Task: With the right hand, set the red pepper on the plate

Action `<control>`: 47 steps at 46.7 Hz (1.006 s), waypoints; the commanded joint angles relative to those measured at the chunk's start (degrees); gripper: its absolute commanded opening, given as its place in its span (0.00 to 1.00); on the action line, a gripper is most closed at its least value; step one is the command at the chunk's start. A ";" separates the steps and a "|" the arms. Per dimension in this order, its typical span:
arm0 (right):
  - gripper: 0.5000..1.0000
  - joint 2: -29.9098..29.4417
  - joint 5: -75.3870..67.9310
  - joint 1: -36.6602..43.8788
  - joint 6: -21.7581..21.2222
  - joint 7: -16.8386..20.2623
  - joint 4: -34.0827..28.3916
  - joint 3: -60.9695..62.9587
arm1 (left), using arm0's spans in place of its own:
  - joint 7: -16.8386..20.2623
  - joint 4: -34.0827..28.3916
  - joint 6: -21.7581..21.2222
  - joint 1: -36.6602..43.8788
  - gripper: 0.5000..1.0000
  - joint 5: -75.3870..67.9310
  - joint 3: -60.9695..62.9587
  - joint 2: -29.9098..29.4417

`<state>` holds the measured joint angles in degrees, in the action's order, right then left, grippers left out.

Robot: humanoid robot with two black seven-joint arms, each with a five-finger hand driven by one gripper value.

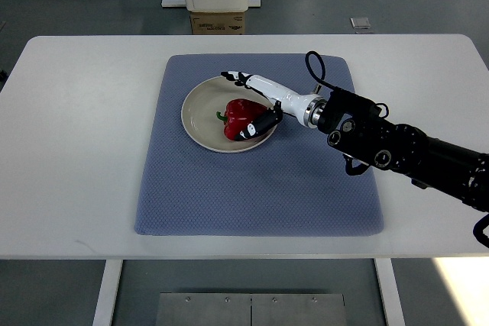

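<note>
A red pepper point(239, 118) with a green stem lies on the right half of the cream plate point(197, 114). My right hand point(237, 104) reaches in from the right and hovers over the plate. Its white fingers point(235, 78) stretch out past the far side of the pepper, clear of it. The dark thumb sits at the pepper's near right side, touching or almost touching it. The hand is open and holds nothing. The left arm does not show.
The plate sits on a blue-grey mat point(252, 188) in the middle of a white table point(76, 150). The black right forearm point(405, 150) crosses the mat's right edge. A cardboard box point(218, 22) stands on the floor beyond the far edge.
</note>
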<state>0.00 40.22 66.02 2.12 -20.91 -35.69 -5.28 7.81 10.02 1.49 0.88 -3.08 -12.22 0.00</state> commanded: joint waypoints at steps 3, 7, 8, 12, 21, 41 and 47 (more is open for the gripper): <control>1.00 0.00 0.03 0.25 -0.01 -0.09 -0.09 1.68 | 0.01 0.00 0.00 0.00 1.00 0.00 0.00 0.00; 1.00 0.00 -0.06 0.33 -0.01 -0.09 -0.09 2.99 | -0.08 0.00 0.00 0.00 1.00 0.00 0.00 0.00; 1.00 0.00 -0.06 0.42 -0.10 -0.09 -0.09 3.26 | -0.08 0.00 0.00 0.00 1.00 0.00 0.00 0.00; 1.00 0.00 -0.06 0.42 -0.10 -0.09 -0.09 5.10 | -0.08 0.00 0.00 0.00 1.00 0.00 0.00 0.00; 1.00 4.30 -1.99 -0.19 -0.36 0.08 -0.17 10.29 | 0.01 0.00 0.00 0.00 1.00 0.00 0.00 0.00; 1.00 10.11 -14.29 -3.88 0.08 2.10 0.27 13.98 | 0.01 0.00 0.00 0.00 1.00 0.00 0.00 0.00; 1.00 10.19 -14.29 -6.95 0.17 3.95 0.44 19.25 | 0.01 0.00 0.00 0.00 1.00 0.00 0.00 0.00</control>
<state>10.18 25.92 60.38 2.28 -17.65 -35.28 11.90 7.82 10.02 1.49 0.88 -3.07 -12.22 0.00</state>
